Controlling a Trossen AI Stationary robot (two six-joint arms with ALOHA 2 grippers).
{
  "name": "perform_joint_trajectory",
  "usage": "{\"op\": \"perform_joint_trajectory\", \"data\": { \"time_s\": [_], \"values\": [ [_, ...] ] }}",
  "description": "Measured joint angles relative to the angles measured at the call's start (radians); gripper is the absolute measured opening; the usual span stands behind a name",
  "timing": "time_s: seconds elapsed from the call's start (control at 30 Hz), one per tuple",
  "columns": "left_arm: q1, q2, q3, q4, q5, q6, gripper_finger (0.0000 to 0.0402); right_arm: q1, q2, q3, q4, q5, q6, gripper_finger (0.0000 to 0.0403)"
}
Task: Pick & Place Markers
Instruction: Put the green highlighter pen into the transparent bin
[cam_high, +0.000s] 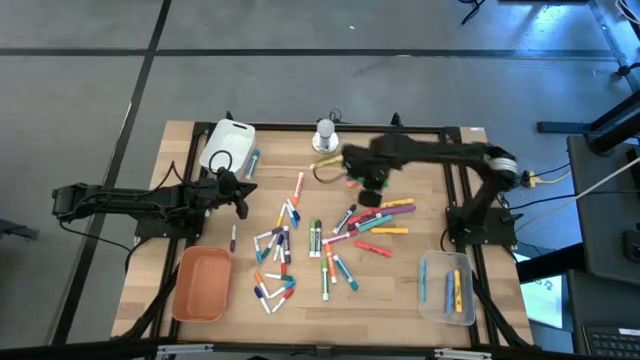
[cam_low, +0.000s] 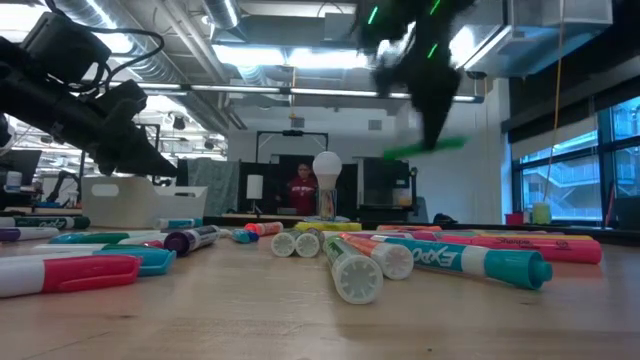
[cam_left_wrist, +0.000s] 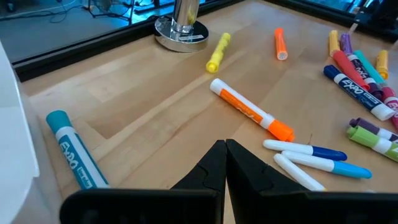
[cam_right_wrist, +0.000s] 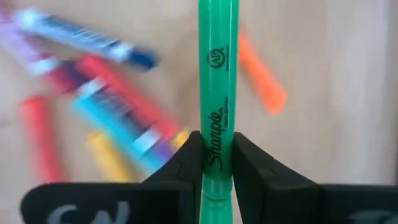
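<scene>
Fingers of the left gripper (cam_left_wrist: 225, 163) are clenched together with nothing between them, their tips meeting in a point above the bare wooden desk (cam_high: 400, 300). This arm waits at the left side of the desk, just beside the white plastic tray (cam_high: 228, 145) at the back left corner and behind the orange plastic tray (cam_high: 202, 283) at the front left. A white-barrelled marker with a teal cap (cam_left_wrist: 71, 151) lies near the white tray, and a white-barrelled marker with an orange cap (cam_left_wrist: 250, 111) lies just ahead of the idle fingers.

Across the middle of the desk the scattered markers (cam_high: 300, 250) lie flat in a loose spread, most of them not yet sorted.

To the right, the right gripper (cam_right_wrist: 217, 165) grasps an all-green plastic marker (cam_right_wrist: 217, 74) near the middle of its barrel, its ends projecting on both sides of the fingertips. The low view shows it raised well clear of the desk (probably for carrying). It hangs above the pile, behind the centre-right cluster. The likely destination is the clear plastic tray (cam_high: 447, 290) at the front right corner, which already holds several markers.
</scene>
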Motion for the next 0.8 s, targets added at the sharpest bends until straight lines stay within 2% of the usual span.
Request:
{"op": "perform_joint_trajectory", "data": {
  "time_s": [0.1,0.23,0.33,0.4,0.53,0.67,0.8],
  "values": [
    [0.000,0.000,0.000,0.000,-0.001,0.000,0.0006,0.156,-0.106,-0.013,-0.130,0.001,0.297,0.0060],
    [0.000,0.000,0.000,0.000,-0.003,0.010,0.0006,0.377,-0.218,-0.040,-0.235,0.005,0.876,0.0060],
    [0.000,0.000,0.000,0.000,-0.003,0.031,0.0006,0.540,-0.253,-0.075,-0.245,0.049,1.221,0.0060],
    [0.000,0.000,0.000,0.000,-0.003,0.036,0.0006,0.632,-0.252,-0.104,-0.241,0.032,1.401,0.0060],
    [0.000,0.001,0.000,-0.001,0.012,0.037,0.0006,0.753,-0.227,-0.176,-0.220,-0.165,1.649,0.0060],
    [0.000,0.007,0.000,-0.004,0.039,0.036,0.0006,0.816,-0.208,-0.247,-0.200,-0.388,1.819,0.0060],
    [-0.001,0.016,0.000,-0.004,0.047,0.027,0.0006,0.852,-0.206,-0.311,-0.071,-0.455,1.895,0.0060]
  ]
}}
